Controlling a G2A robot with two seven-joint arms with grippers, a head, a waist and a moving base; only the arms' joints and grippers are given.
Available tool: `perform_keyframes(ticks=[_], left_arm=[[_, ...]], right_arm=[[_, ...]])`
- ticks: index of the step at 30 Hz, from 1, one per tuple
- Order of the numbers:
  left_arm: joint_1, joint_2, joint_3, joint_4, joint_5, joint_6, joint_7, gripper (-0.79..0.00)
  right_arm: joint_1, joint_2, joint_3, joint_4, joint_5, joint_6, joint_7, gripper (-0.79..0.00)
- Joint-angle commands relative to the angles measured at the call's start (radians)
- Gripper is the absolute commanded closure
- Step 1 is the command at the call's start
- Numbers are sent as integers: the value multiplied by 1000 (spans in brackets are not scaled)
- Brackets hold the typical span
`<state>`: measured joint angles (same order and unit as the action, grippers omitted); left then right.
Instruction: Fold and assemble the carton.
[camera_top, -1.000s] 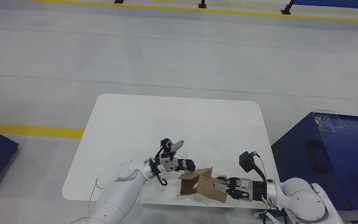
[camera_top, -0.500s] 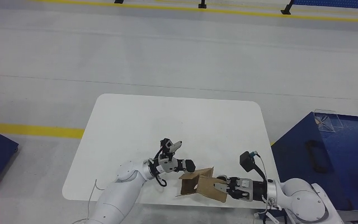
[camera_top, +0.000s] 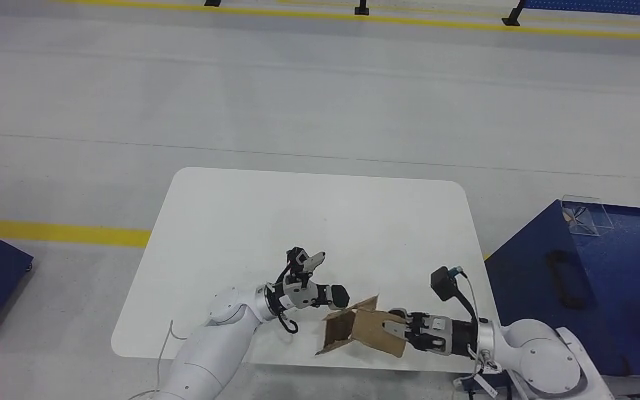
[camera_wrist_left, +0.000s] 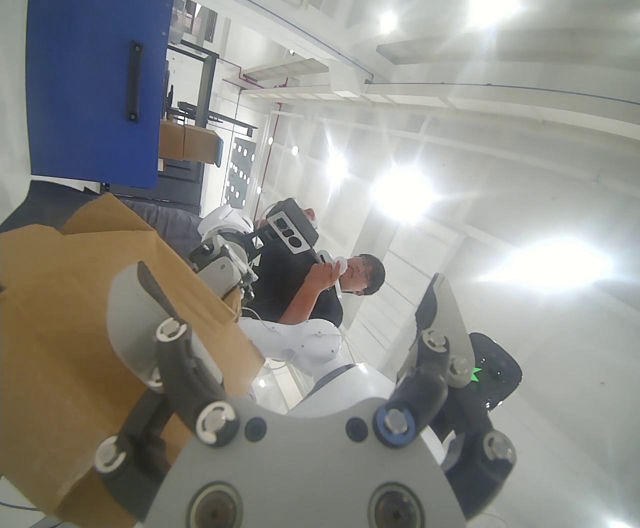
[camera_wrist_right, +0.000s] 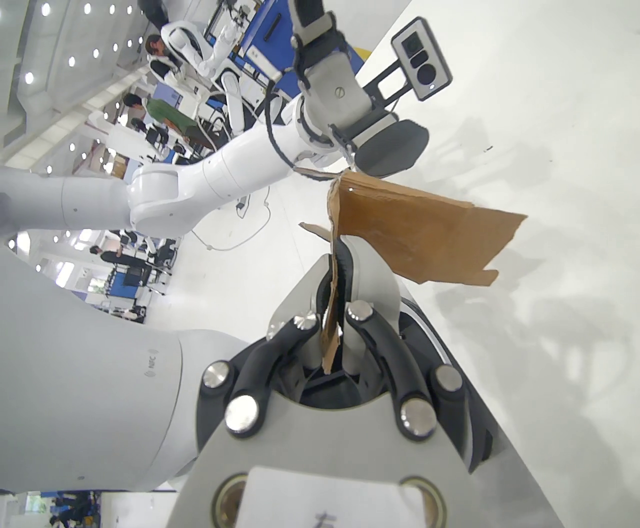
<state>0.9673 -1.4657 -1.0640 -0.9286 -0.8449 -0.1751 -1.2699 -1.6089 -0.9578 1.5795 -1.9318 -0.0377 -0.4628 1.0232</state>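
At the near table (camera_top: 300, 210) edge, a panel of the carton (camera_wrist_right: 425, 235) is pinched tight by the right tool (camera_wrist_right: 340, 260). The carton is seen half-opened, flaps unfolded; most assembly is judged left. Beside its farther corner, the left tool (camera_wrist_left: 285, 295) is spread wide, empty.

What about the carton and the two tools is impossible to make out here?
Whether the left tool touches the carton: left wrist view, its own finger covers the spot; top view, too small.
Carton edge inside the right tool: right wrist view, the fingers hide it.
Rest of the carton: left wrist view, cut off by the edge.
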Motion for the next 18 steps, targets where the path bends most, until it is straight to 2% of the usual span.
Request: perform_keyframes(ticks=[1,4,6,11,13,15,18], left_arm=[[12,17,-22,-72,138,-69,57,-785],[93,54,-113,-238,246,-107,101,-785],[166,82,-190,-385,374,-105,169,-785],[363,132,-303,-772,826,34,323,-785],[422,143,-293,-863,1054,106,390,-785],[462,146,-260,-921,1195,156,448,-785],[479,148,-211,-939,1316,217,478,-785]], right_arm=[[8,1,1,0,-5,50,-16,0],[30,3,2,-6,1,82,1,0],[42,5,5,-2,-8,88,3,0],[78,10,3,8,-13,126,23,0],[91,11,-5,4,-20,140,30,0],[100,12,-14,-2,-28,152,36,0],[111,13,-31,-8,-36,163,47,0]])
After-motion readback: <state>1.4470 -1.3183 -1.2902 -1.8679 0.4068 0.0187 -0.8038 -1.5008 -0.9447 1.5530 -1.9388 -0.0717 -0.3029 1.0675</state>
